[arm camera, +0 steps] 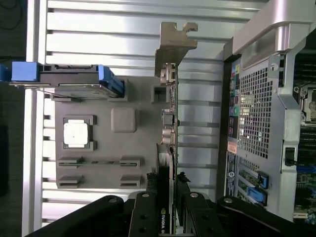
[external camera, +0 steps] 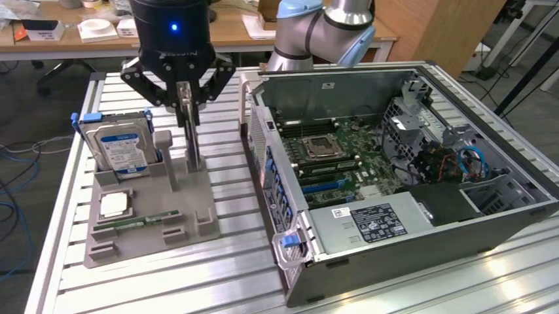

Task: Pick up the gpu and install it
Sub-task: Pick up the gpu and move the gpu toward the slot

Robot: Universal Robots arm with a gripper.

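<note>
Scanning front to back: slatted metal table (external camera: 218, 281) along the bottom of the exterior view, with a grey holder (external camera: 157, 239) on it at lower left. The holder carries a square chip (external camera: 114, 205), a green memory stick (external camera: 140, 222) standing on its long edge, and behind those a hard drive (external camera: 120, 145) with blue handles, standing on edge. Just beside the drive, toward frame centre, the gpu (external camera: 188, 134) stands upright with its lower end down at the holder's slot post. Can't tell if it's clear of the slot. The gripper (external camera: 185, 108) sits over it at upper left, fingers (arm camera: 143, 212) pressed onto both flat faces near the card's upper edge, so it's pinching the gpu, not spread. The wrist view shows the card edge-on, its silvery bracket (arm camera: 174, 42) at the end away from the grip. My read: light, stiff and thin, but fragile. Bare board and parts won't like squeeze or twist, and the smooth faces could pivot in a two-point pinch, with the bracket end likely the heavier. Best hold looks like flat on both faces near mid-length, off the connector edge, roughly where it's held now. Further back at centre right is the open computer case (external camera: 454, 239) with the green board (external camera: 345, 154) exposed, then the arm (external camera: 323, 26), then a wooden desk (external camera: 235, 36) across the top.
</note>
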